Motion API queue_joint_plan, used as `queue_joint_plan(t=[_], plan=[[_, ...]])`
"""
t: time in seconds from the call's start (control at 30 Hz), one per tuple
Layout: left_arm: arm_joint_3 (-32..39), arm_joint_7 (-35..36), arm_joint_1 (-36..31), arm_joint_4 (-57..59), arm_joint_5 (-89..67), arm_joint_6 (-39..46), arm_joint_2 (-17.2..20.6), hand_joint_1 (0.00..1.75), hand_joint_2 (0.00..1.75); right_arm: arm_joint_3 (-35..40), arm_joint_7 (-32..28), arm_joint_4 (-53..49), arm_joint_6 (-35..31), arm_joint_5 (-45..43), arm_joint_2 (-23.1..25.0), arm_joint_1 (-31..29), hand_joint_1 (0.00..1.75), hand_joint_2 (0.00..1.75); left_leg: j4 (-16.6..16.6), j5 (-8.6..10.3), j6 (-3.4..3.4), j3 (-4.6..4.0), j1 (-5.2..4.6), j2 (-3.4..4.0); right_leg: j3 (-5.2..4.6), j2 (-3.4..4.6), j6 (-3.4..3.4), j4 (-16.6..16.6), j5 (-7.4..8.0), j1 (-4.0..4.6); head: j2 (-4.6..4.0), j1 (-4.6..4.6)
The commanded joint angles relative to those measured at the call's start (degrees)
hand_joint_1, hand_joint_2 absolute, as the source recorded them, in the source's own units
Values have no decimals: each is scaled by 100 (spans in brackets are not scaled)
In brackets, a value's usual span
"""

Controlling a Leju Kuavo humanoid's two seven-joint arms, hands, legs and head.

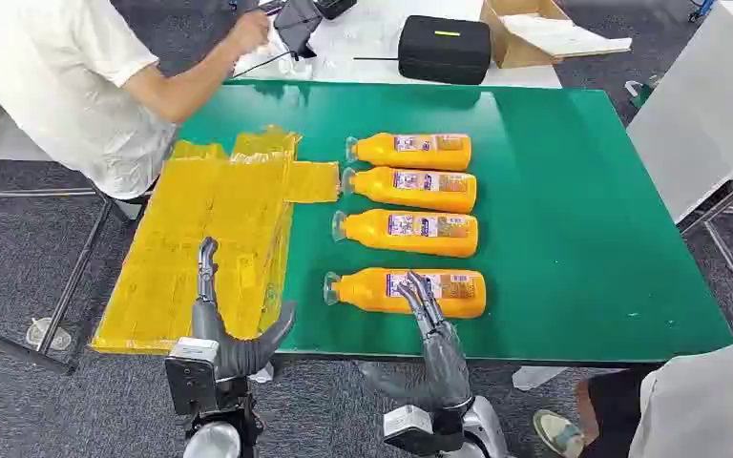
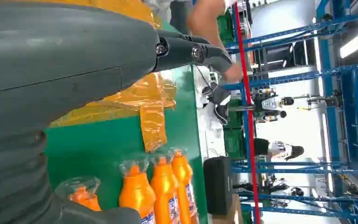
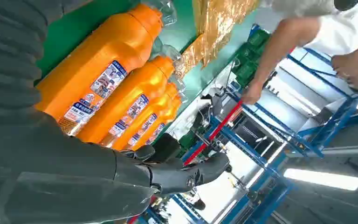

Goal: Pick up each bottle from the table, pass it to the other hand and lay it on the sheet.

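Several orange bottles with clear caps lie in a row on the green table (image 1: pixel 573 219), caps toward the sheet. The nearest bottle (image 1: pixel 406 292) (image 3: pixel 100 65) lies by the front edge, the others (image 1: pixel 408 231) (image 1: pixel 410 188) (image 1: pixel 410 151) behind it. My right hand (image 1: pixel 436 343) (image 3: pixel 168 175) reaches over the nearest bottle with fingers stretched out and empty. My left hand (image 1: pixel 224 329) (image 2: pixel 186 49) is open above the near end of the crinkled yellow sheet (image 1: pixel 210 239) (image 2: pixel 149 100), holding nothing.
A person in a white shirt (image 1: pixel 67 76) stands at the far left, reaching to a white table (image 1: pixel 363 43) behind with a black case (image 1: pixel 444 48) and a cardboard box (image 1: pixel 534 29). Another person's knee (image 1: pixel 706 401) is at the near right corner.
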Motion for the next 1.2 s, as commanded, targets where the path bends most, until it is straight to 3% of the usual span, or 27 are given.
queue_joint_plan(t=[0.03, 0.13, 0.33, 0.53, 0.6, 0.7, 0.8, 1.03, 1.2], plan=[[-66, 11, -104, 35, -139, 91, 141, 0, 175, -94, 97, 220, -100, 101, -75, -135, 0, 175, -3, -6, -2, 18, 2, 2, 18, 3, -7, -4, -5, 3, 0, 0], [-76, 11, -74, 39, -150, 106, 134, 0, 175, -125, 135, 217, -127, 139, -91, -138, 0, 175, 0, -14, -3, 34, 5, 5, 34, 7, -12, -4, -11, 6, 0, 0], [-110, 11, -82, 199, -203, 110, 144, 0, 175, -451, 1036, 666, -280, 1022, -323, -339, 0, 175, -2, -15, -1, 42, 5, 4, 44, 6, -11, -8, -11, 7, 0, 0], [-185, 11, -36, 332, -188, -31, 169, 0, 175, -588, 1253, 853, -103, 1400, -497, -376, 0, 175, -8, -9, -1, 35, 3, 0, 38, 1, -9, -12, -7, 3, 0, 2], [-184, 11, -29, 424, -177, -168, 186, 0, 175, -577, 1827, 991, -2, 2095, -608, -432, 0, 175, -7, -20, -3, 59, 7, 7, 61, 10, -14, -14, -14, 8, 0, -2], [-184, 11, -56, 439, -182, -284, 174, 0, 175, -627, 2164, 1311, 173, 2488, -724, -682, 0, 175, -8, -6, 1, 29, 1, 3, 31, 4, -7, -11, -4, 2, 0, 0], [-170, 11, -87, 466, -263, -344, 149, 0, 175, -737, 2359, 1717, 188, 2714, -754, -1026, 0, 175, -1, -24, -1, 62, 6, 16, 63, 19, -14, -10, -14, 8, 0, -2], [-148, 11, -82, 482, -350, -392, 116, 0, 175, -791, 2621, 2082, 177, 3054, -772, -1316, 0, 175, -6, 0, 3, 21, 0, 5, 22, 5, -5, -8, 0, 1, 0, 0], [-162, 11, -79, 492, -357, -448, 96, 0, 175, -804, 2677, 2454, 408, 3074, -803, -1550, 0, 175, -3, -8, 3, 35, 3, 7, 37, 9, -8, -8, -4, 4, 0, 0]])
